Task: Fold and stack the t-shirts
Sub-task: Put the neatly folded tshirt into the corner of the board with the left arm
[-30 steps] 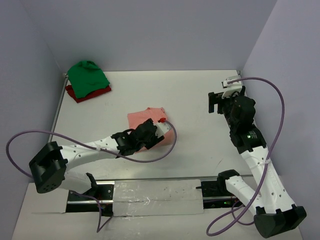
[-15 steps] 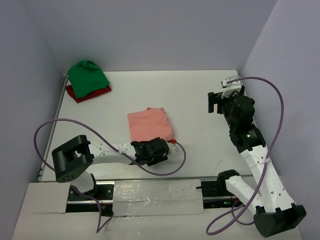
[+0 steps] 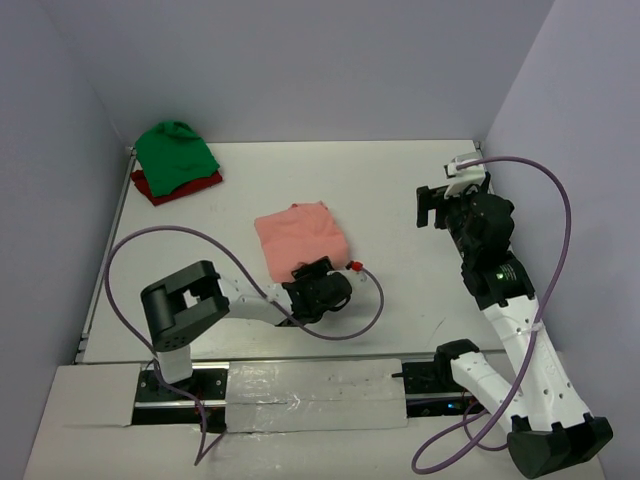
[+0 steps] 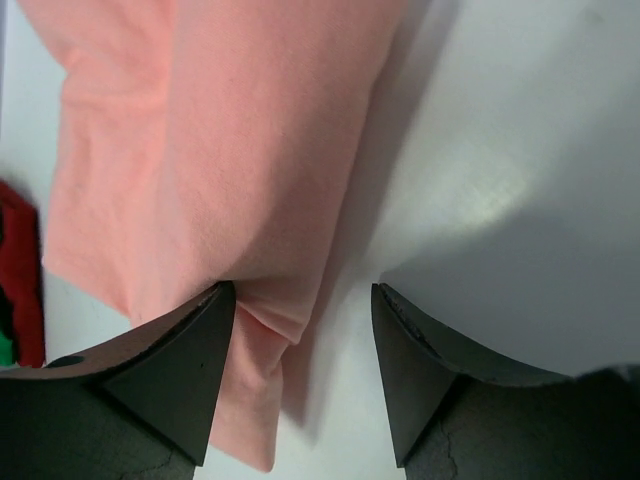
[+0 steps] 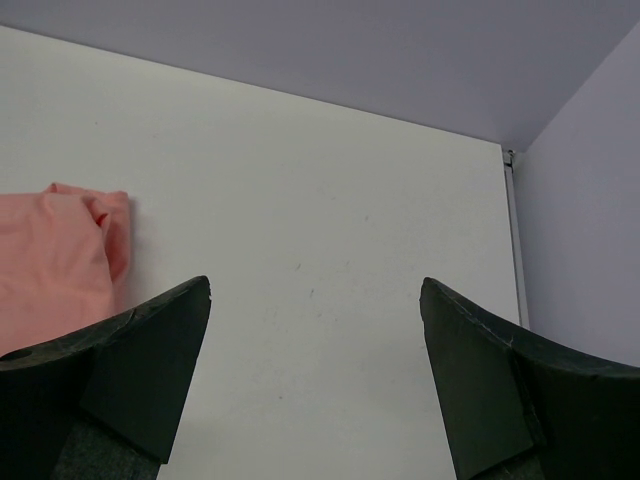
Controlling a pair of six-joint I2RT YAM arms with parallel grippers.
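Salmon-pink soft cloth t-shirt (image 3: 300, 233) lay mid-table as a compact, slightly rumpled rectangle, evidently folded but not yet stacked. The bright green cloth t-shirt (image 3: 176, 150) sat bunched atop the flat dark red cloth t-shirt (image 3: 160, 192) at the far-left corner. Left gripper (image 4: 300, 300) was open w/ jaws straddling the pink shirt's near edge; right gripper (image 5: 315, 290) gaped empty over the smooth white table (image 5: 330, 200).

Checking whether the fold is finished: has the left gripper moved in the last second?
Yes. The left gripper has pulled back off the salmon-pink shirt toward the near edge of the table, and is now at the shirt's near border.
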